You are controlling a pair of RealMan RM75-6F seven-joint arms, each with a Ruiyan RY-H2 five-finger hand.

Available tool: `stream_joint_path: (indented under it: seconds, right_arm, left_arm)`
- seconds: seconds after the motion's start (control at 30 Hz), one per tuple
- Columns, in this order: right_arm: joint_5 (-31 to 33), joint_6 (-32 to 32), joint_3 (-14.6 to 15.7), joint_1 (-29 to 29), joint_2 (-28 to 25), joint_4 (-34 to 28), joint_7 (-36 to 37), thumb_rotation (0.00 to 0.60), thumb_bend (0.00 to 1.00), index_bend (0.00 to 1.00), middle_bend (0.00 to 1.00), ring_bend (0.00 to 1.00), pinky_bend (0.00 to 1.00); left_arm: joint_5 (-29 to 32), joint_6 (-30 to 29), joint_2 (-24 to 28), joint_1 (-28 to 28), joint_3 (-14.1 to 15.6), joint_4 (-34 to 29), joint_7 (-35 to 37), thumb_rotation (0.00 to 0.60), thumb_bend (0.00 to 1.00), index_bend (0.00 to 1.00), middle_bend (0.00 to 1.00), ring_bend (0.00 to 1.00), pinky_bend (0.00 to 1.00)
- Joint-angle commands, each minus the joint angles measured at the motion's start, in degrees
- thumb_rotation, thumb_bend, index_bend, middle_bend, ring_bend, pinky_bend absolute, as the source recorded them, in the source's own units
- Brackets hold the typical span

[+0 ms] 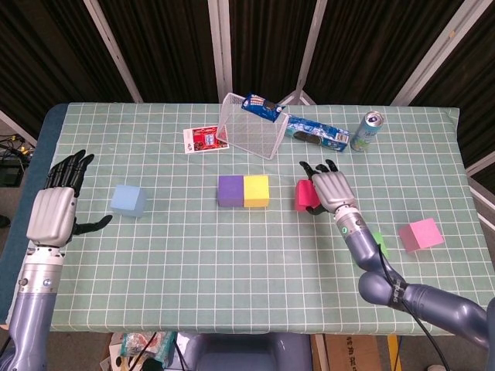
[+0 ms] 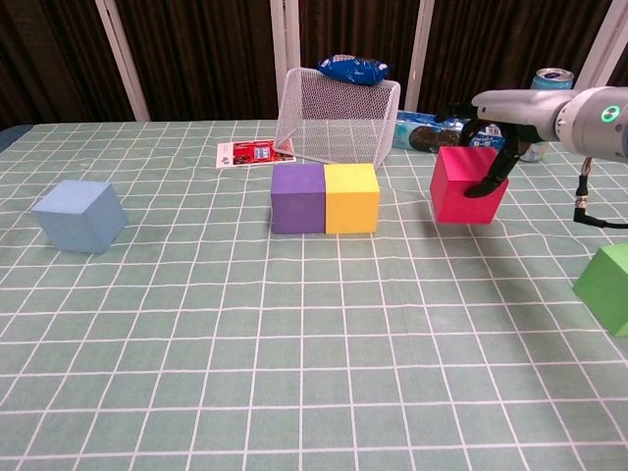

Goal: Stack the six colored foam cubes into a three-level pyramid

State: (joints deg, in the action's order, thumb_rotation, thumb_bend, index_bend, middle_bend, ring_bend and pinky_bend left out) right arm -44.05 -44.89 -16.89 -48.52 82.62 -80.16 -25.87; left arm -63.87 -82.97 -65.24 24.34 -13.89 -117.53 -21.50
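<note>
My right hand (image 1: pixel 328 190) (image 2: pixel 510 108) grips the red cube (image 1: pixel 303 195) (image 2: pixel 467 184) and holds it just above the table, a little right of the yellow cube (image 1: pixel 256 191) (image 2: pixel 351 197). The yellow cube stands flush against the purple cube (image 1: pixel 230 191) (image 2: pixel 298 198) at mid-table. A light blue cube (image 1: pixel 128 200) (image 2: pixel 80 216) sits at the left. My left hand (image 1: pixel 54 212) hovers open left of it, seen only in the head view. The green cube (image 1: pixel 378 246) (image 2: pixel 608 287) lies partly behind my right forearm. A pink cube (image 1: pixel 420 234) rests at the far right.
A tipped wire basket (image 1: pixel 249 127) (image 2: pixel 339 123) with a blue snack bag (image 1: pixel 263 106) (image 2: pixel 353 69) on it stands behind the cubes. A cookie pack (image 1: pixel 318 134) (image 2: pixel 444 136), a drink can (image 1: pixel 365 131) (image 2: pixel 543 103) and a red card (image 1: pixel 203 140) (image 2: pixel 251 153) lie along the back.
</note>
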Motion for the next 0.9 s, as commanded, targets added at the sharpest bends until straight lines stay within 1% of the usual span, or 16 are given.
stream_joint_path:
  seconds: [0.03,0.17,0.4,0.67,0.9]
  right_arm:
    - [1.4,1.5,0.1,-1.8,1.6,2.8,0.1,0.600,0.25,0.02,0.44,0.16,0.00]
    - [2.7,3.0,0.4,-3.3,2.7,5.2,0.0,0.600,0.25,0.02,0.44,0.17,0.00]
    - [3.0,5.2,0.9,-5.6,4.2,8.5,0.5,0.600,0.25,0.02,0.44,0.16,0.00]
    - [1.2,8.6,1.6,-7.7,5.2,11.4,2.1,0.600,0.25,0.02,0.44,0.16,0.00]
    - [-0.5,10.0,1.9,-9.4,6.5,13.6,4.1,0.600,0.26,0.02,0.44,0.16,0.00]
  left_arm:
    - [0.3,-0.1,-0.1,0.0,-0.2,0.3,-0.2,0.600,0.08,0.00,0.00,0.00,0.06]
    - [1.1,-0.1,-0.1,0.1,-0.6,0.6,-0.4,0.600,0.08,0.00,0.00,0.00,0.06]
    - [1.7,0.0,0.0,0.1,-1.0,1.0,-0.3,0.600,0.08,0.00,0.00,0.00,0.06]
    - [2.6,0.8,-0.2,0.2,-1.1,1.9,-0.3,0.600,0.08,0.00,0.00,0.00,0.06]
    - [3.1,0.9,-0.4,0.3,-1.4,2.3,-0.4,0.600,0.08,0.00,0.00,0.00,0.06]
